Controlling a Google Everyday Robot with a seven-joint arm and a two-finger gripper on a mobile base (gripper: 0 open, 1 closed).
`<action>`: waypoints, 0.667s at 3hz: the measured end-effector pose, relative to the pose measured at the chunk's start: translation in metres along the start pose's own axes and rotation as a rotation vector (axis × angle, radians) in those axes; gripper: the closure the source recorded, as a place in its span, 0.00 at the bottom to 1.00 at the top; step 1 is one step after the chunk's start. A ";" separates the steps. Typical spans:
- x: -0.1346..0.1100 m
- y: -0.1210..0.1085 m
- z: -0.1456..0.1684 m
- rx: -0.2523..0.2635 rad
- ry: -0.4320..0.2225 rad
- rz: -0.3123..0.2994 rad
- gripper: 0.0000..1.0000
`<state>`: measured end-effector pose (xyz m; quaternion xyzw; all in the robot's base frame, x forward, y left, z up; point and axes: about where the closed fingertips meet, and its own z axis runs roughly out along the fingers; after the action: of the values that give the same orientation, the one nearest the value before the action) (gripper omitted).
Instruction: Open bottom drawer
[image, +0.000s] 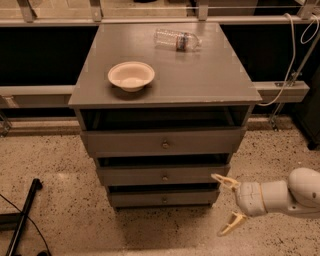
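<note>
A grey cabinet (165, 75) holds three stacked drawers, each with a small round metal knob. The bottom drawer (162, 198) is the lowest, slimmest front, with its knob (164, 200) in the middle; a dark gap shows above it. My gripper (225, 204) hangs at the cabinet's lower right, just off the bottom drawer's right end. Its two tan fingers (223, 180) are spread wide, one above the other, and nothing sits between them. The white arm reaches in from the right edge.
A cream bowl (131, 75) and a lying plastic bottle (177, 40) rest on the cabinet top. A black pole (22, 217) lies on the speckled floor at lower left. Cables (295, 55) hang at the right, by a rail behind the cabinet.
</note>
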<state>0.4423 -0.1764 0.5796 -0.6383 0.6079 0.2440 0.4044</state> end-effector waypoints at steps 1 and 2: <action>0.075 0.012 0.019 -0.084 0.186 0.106 0.00; 0.093 0.012 0.021 -0.124 0.253 0.122 0.00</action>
<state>0.4474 -0.2123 0.4908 -0.6495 0.6756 0.2229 0.2685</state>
